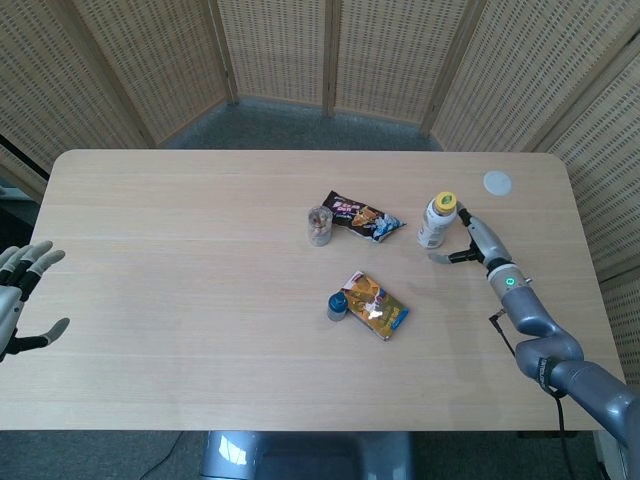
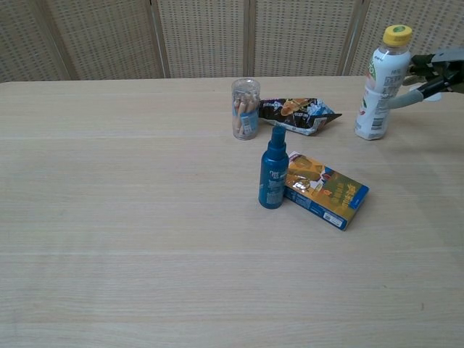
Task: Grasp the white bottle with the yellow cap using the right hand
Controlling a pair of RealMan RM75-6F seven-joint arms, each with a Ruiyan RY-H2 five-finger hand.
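The white bottle with the yellow cap (image 1: 435,221) (image 2: 380,83) stands upright at the table's right side. My right hand (image 1: 464,241) (image 2: 433,72) is just to its right at bottle height, fingers spread toward it. An upper finger reaches the bottle's side, and the lower finger stays apart from it. Nothing is gripped. My left hand (image 1: 19,297) hovers off the table's left edge with its fingers spread and nothing in it.
A clear jar of snacks (image 1: 319,226) (image 2: 246,108) and a dark snack bag (image 1: 364,217) (image 2: 297,113) lie left of the bottle. A blue spray bottle (image 2: 273,168) stands against an orange box (image 2: 326,189) mid-table. A white disc (image 1: 497,182) lies behind the right hand.
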